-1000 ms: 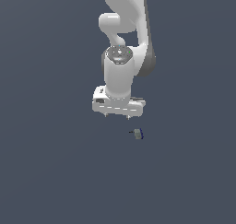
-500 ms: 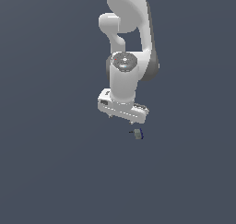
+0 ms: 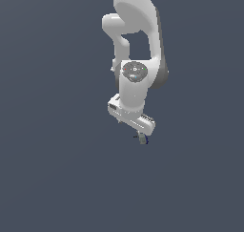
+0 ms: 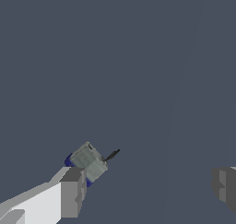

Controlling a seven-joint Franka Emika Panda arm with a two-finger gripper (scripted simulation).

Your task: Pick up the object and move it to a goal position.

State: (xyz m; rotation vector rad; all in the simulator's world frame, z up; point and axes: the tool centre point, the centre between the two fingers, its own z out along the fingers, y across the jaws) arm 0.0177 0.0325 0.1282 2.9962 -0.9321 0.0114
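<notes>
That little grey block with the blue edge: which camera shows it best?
The wrist view. There the grey block is large enough to show its blue edge and dark stub, beside one finger of the open hand. The exterior view shows only a tiny speck under the hand.

Exterior view: the object [image 3: 143, 140] is mostly hidden under the gripper [image 3: 136, 129], way too tiny to read.

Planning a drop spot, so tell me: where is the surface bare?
Bare grey surface lies all round the arm. The only crowded patch is under the open pincer, where the object sits by one finger.
</notes>
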